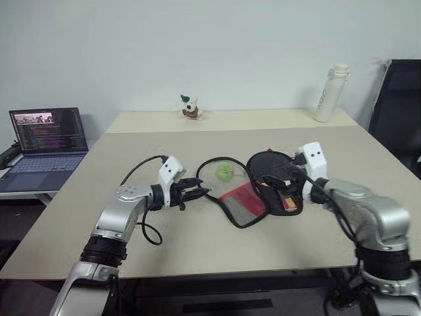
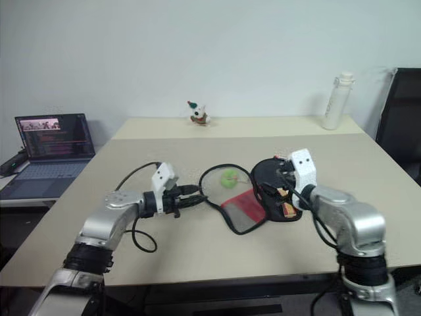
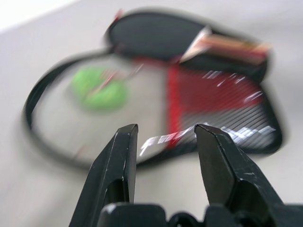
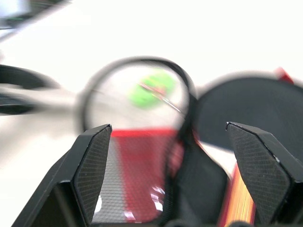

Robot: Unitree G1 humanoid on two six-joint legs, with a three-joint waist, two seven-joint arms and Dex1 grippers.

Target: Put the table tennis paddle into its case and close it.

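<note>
1. Nearest the camera, the left gripper (image 1: 200,193) reaches over the beige table (image 1: 79,217) toward the open case, its 2 black fingers (image 3: 116,175) a moderate gap apart with nothing between them.
2. Close beside its fingertips lies the case (image 1: 243,203), unzipped and spread flat: the see-through lid with a red-and-mesh panel and white logo lies toward the left gripper.
3. Inside the lid's black zip rim, a small yellow-green ball (image 1: 225,172) rests, seen through the clear panel.
4. Next to the lid, the table tennis paddle (image 1: 271,172) lies in the case's other half, its black round face up and its wooden handle with red sides pointing toward the near table edge.
5. Over the paddle's right edge hovers the right gripper (image 2: 284,179), fingers (image 4: 90,170) spread wide and holding nothing.
6. Off the table's left side, an open laptop (image 1: 47,141) sits on a lower surface.
7. At the far edge stand a small toy figure (image 1: 190,106) and, to the right, a white bottle (image 1: 330,93).
8. Past the right corner is a black chair (image 1: 398,112).
</note>
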